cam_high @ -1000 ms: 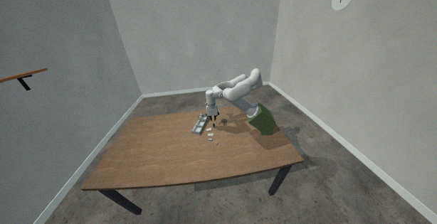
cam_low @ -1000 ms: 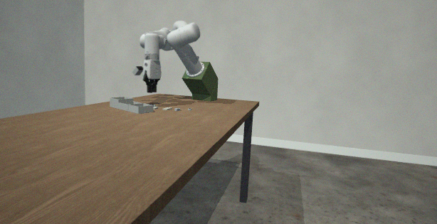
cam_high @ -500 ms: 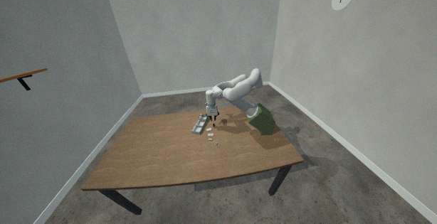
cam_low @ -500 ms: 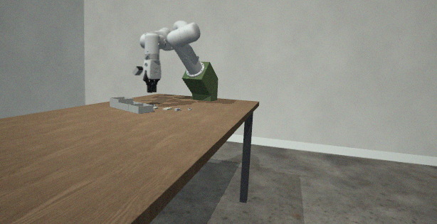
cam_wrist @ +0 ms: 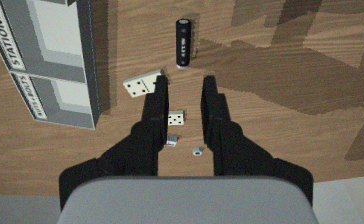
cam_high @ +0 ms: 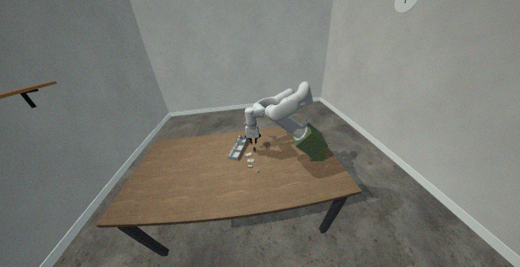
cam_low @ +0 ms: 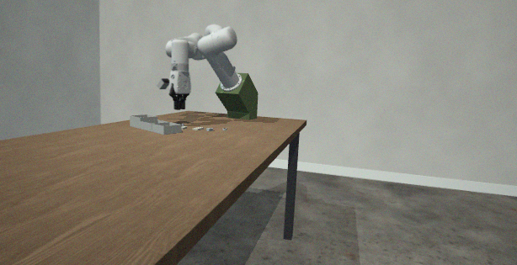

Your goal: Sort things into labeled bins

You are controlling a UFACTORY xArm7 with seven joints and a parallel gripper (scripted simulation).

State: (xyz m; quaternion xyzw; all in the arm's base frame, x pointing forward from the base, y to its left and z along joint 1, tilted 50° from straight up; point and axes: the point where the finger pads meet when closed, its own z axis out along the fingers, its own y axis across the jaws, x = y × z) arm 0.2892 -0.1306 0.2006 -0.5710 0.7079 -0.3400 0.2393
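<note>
Wooden worktop lies under my black two-fingered tool, partly spread and holding nothing. Below it I see a white domino tile, another just left, grey labelled bins beyond.

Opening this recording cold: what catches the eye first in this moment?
The white arm leaning out from its green base at the table's far end, its hand hanging part-open and holding nothing above the wood. In the wrist view a domino shows between the fingers, with another domino, a black battery and the grey labelled bins beside them.
</note>
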